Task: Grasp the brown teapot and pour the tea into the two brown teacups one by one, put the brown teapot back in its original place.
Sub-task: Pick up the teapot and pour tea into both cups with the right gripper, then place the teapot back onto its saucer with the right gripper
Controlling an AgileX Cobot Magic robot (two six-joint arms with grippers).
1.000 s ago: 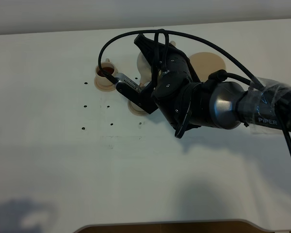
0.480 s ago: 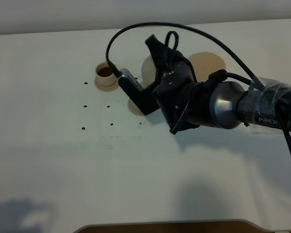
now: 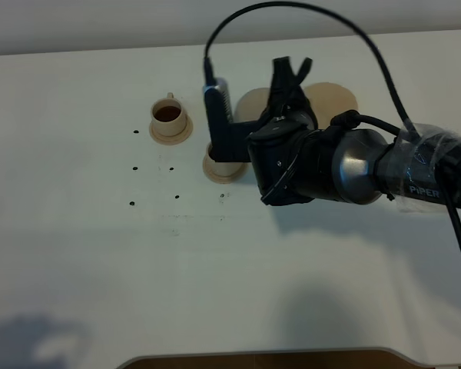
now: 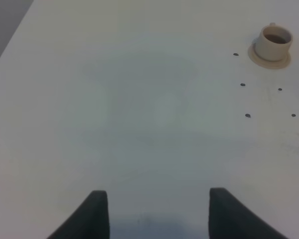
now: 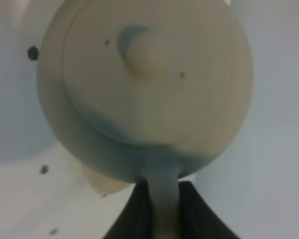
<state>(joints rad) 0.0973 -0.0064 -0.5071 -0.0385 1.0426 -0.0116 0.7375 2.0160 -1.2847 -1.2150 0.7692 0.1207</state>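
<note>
Two teacups on saucers: the left teacup (image 3: 169,115) holds dark tea; the second teacup (image 3: 220,167) is mostly hidden under the right arm. One teapot (image 5: 144,89) is held aloft, with one large empty saucer (image 3: 334,98) behind it. Small dark dots mark the white table (image 3: 100,254). The right gripper (image 5: 162,209) is clamped narrowly on the teapot's handle. The left gripper (image 4: 157,214) is wide apart, holding nothing.

White table (image 3: 100,254): two cup saucers (image 3: 171,132) (image 3: 221,171), larger saucer (image 3: 334,100), small dark holes (image 3: 134,167).
</note>
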